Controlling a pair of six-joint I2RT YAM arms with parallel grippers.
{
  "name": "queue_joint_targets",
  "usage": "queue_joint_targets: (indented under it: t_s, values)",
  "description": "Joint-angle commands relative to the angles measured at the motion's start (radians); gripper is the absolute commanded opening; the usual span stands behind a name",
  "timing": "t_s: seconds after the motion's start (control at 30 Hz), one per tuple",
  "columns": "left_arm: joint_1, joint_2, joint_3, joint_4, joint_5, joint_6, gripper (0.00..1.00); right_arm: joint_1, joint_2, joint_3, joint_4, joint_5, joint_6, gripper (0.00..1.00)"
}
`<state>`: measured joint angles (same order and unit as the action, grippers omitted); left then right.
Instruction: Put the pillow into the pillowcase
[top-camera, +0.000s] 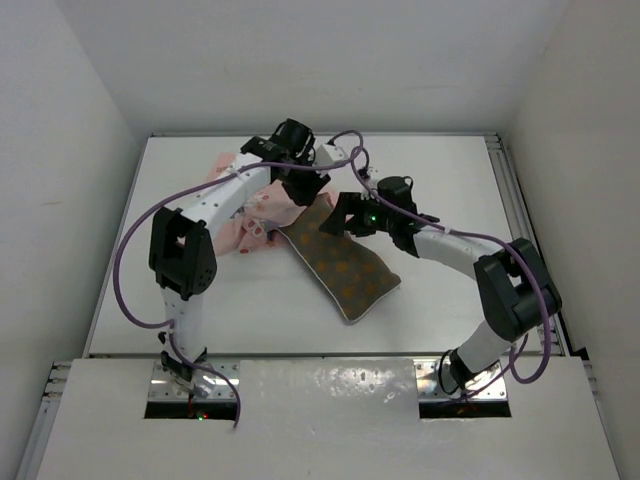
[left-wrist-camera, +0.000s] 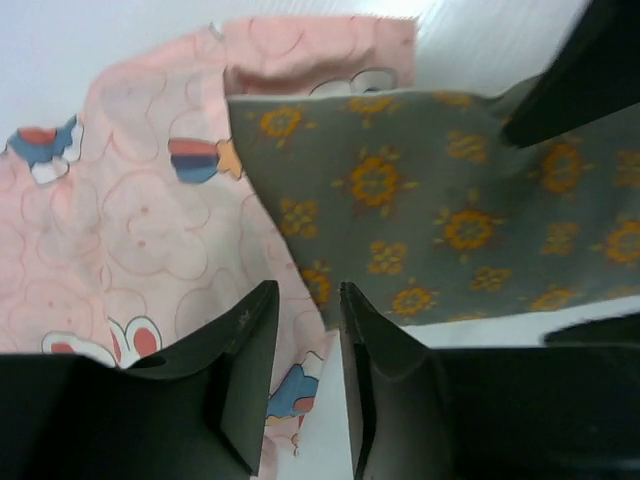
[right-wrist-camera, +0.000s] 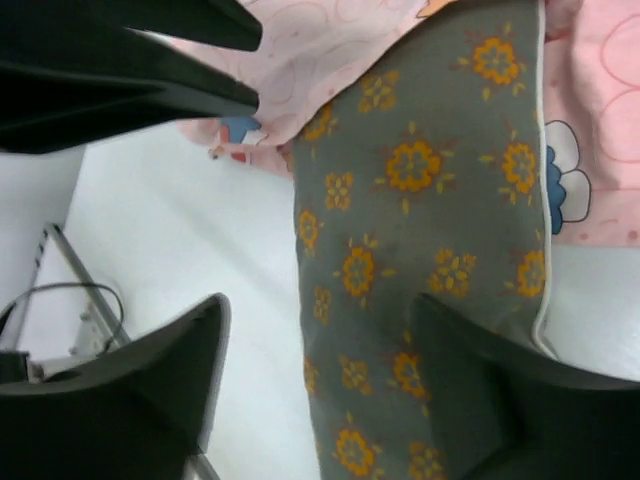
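Observation:
The pillow (top-camera: 345, 268), brown-grey with orange flowers and light piping, lies slantwise mid-table. Its far end goes under the pink pillowcase (top-camera: 250, 225), which is crumpled at the back left. In the left wrist view the pillowcase (left-wrist-camera: 150, 220) overlaps the pillow (left-wrist-camera: 450, 220) along its left edge. My left gripper (top-camera: 305, 190) hovers over that overlap. Its jaws (left-wrist-camera: 307, 290) stand a narrow gap apart, with a pillowcase corner and the table showing between them. My right gripper (top-camera: 335, 218) is wide open (right-wrist-camera: 320, 305) astride the pillow's (right-wrist-camera: 420, 200) long edge, one finger over the pillow, one over the table.
The white table (top-camera: 450, 180) has a metal rail (top-camera: 500, 200) along its right side and white walls around it. Purple cables loop over both arms. The left gripper's fingers (right-wrist-camera: 150, 90) show at the right wrist view's top left, above the pillowcase (right-wrist-camera: 330, 50).

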<state>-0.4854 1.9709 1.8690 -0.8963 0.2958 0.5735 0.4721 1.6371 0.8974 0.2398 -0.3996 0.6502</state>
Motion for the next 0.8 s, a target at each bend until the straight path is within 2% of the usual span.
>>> queue_joint_targets:
  t_s: [0.0, 0.03, 0.07, 0.13, 0.27, 0.37, 0.5, 0.6, 0.7, 0.77]
  values:
    - [0.014, 0.017, -0.022, 0.053, -0.136, -0.024, 0.3, -0.007, -0.054, -0.018, 0.004, 0.036, -0.026, 0.91]
    - [0.016, 0.023, -0.043, 0.054, -0.136, -0.024, 0.34, -0.01, -0.06, -0.038, 0.007, 0.054, -0.032, 0.97]
    - [0.015, 0.028, -0.056, 0.057, -0.136, -0.027, 0.39, -0.01, -0.062, -0.044, 0.015, 0.077, -0.038, 0.99]
    - [0.013, 0.031, -0.096, 0.08, -0.142, -0.037, 0.42, -0.01, -0.046, -0.029, 0.012, 0.129, -0.05, 0.99]
    - [0.011, 0.042, -0.145, 0.164, -0.236, -0.072, 0.42, -0.009, 0.058, 0.067, -0.04, 0.179, -0.047, 0.99]
    - [0.011, 0.057, -0.151, 0.22, -0.29, -0.096, 0.42, -0.01, 0.136, 0.118, -0.01, 0.185, -0.024, 0.99]
    - [0.011, 0.071, -0.16, 0.247, -0.195, -0.112, 0.41, 0.002, 0.233, 0.178, -0.025, 0.168, -0.008, 0.99]
    - [0.011, 0.079, -0.153, 0.246, -0.109, -0.141, 0.46, 0.003, 0.248, 0.155, -0.014, 0.168, 0.02, 0.99]
    - [0.008, 0.085, -0.134, 0.266, -0.112, -0.153, 0.49, 0.005, 0.25, 0.13, 0.022, 0.15, 0.032, 0.99]
    - [0.008, 0.101, -0.125, 0.286, -0.141, -0.156, 0.49, 0.005, 0.257, 0.13, 0.036, 0.113, 0.042, 0.94]
